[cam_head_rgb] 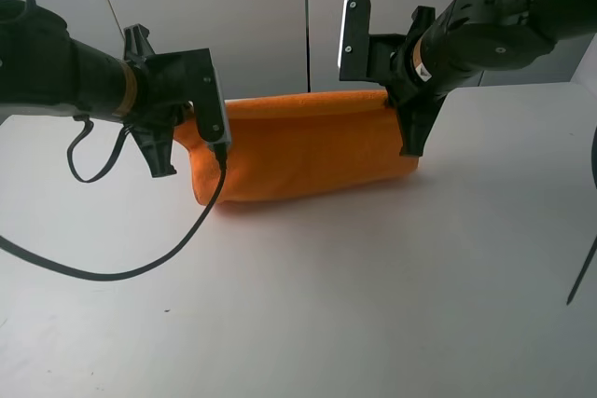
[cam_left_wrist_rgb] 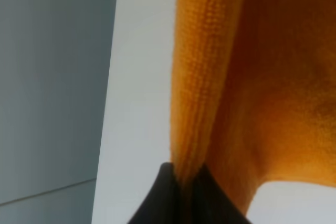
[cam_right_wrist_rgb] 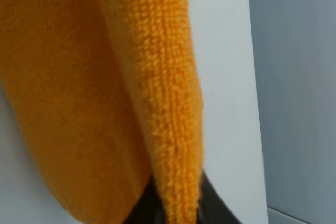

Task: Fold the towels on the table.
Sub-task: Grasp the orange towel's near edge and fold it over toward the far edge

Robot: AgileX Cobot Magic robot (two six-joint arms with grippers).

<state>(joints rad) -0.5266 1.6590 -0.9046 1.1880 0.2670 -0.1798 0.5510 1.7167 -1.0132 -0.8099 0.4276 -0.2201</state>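
Two grippers, one towel, and both have a firm pinch on it! The left gripper (cam_head_rgb: 189,116) has its fingers (cam_left_wrist_rgb: 163,198) clamped tight on the orange towel (cam_head_rgb: 308,146) at its upper left corner, with the terry edge squeezed between them in the left wrist view. On the other side, the right gripper (cam_head_rgb: 392,98) pinches the upper right corner the same way, dark fingers (cam_right_wrist_rgb: 212,208) closed on a thick fold of cloth. The towel stretches between the two over the far side of the white table (cam_head_rgb: 354,305), top edge level, body sagging, bottom fold meeting the table. A black cable (cam_head_rgb: 121,276) loops off the left arm across the table.
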